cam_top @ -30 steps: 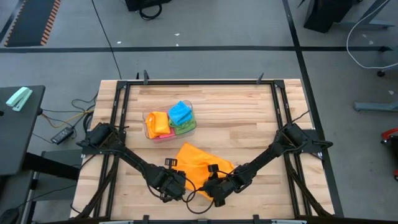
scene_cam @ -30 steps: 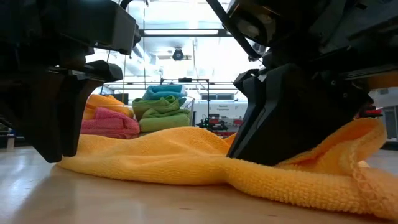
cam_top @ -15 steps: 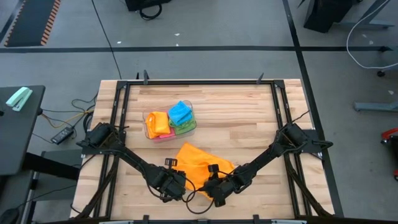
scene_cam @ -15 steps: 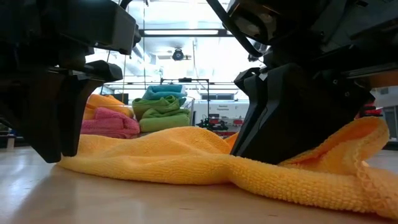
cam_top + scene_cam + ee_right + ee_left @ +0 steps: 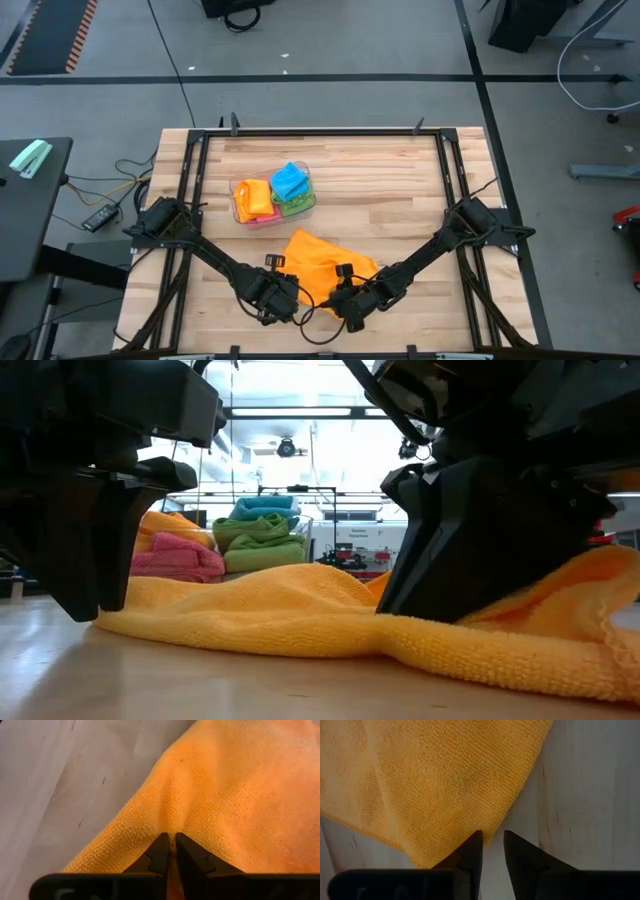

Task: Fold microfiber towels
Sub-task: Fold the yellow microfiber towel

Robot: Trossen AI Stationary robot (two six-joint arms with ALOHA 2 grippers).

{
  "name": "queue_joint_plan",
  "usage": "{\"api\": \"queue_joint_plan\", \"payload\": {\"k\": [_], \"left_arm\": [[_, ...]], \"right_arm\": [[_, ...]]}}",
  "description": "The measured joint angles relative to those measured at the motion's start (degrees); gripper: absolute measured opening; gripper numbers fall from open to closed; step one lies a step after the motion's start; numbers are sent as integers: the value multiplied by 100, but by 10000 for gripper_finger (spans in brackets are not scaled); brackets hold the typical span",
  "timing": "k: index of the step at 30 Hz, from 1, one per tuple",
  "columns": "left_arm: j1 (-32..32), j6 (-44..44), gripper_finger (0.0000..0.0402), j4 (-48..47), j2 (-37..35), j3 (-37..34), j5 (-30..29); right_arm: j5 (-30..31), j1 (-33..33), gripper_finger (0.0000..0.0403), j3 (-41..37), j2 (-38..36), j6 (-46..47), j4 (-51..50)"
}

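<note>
The orange towel (image 5: 330,615) runs off the low view's right edge — its far corner unseen.

A clear plastic tub (image 5: 240,205) sits on the wooden table (image 5: 400,190); cables (image 5: 105,190) trail off its side.

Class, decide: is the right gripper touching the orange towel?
Touching. In the right wrist view, the right gripper has its fingers closed on a pinched ridge of the orange towel.
</note>
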Motion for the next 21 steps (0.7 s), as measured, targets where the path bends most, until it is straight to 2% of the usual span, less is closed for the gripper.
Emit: {"api": "queue_joint_plan", "payload": {"k": [7,10,14,21], "left_arm": [[0,-3,81,0,0,0,0],[0,-3,82,2,0,0,0],[0,-3,88,7,0,0,0],[0,-3,83,13,0,0,0]], "right_arm": [[30,-1,115,0,-22,96,-115],[28,19,132,-2,-83,107,-189],[30,40,131,-2,-143,132,-304],[30,42,104,-2,-164,152,-377]]}}
